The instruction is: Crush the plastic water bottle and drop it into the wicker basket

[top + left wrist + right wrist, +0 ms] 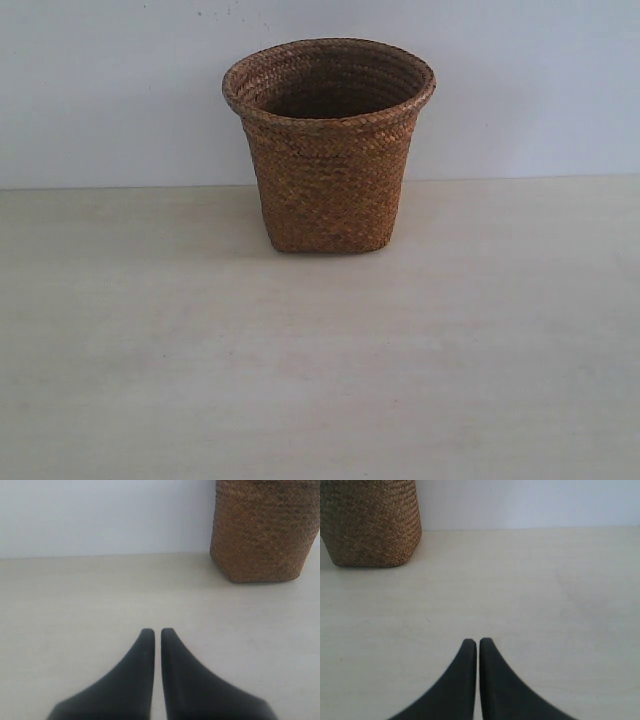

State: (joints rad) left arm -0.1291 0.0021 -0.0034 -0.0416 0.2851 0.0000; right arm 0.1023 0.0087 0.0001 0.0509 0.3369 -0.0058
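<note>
The brown wicker basket (pixel 328 150) stands upright at the back middle of the pale table, near the wall. Its lower body also shows in the left wrist view (pixel 264 532) and the right wrist view (pixel 370 522). No plastic water bottle shows in any view; the basket's inside is dark and mostly hidden. My left gripper (pixel 157 631) is shut with nothing between its black fingers, well above the bare table. My right gripper (pixel 478 641) is likewise shut and holds nothing. Neither gripper appears in the exterior view.
The pale wooden table (pixel 320 380) stretches in front of and beside the basket. A plain white wall (pixel 120 90) rises directly behind it.
</note>
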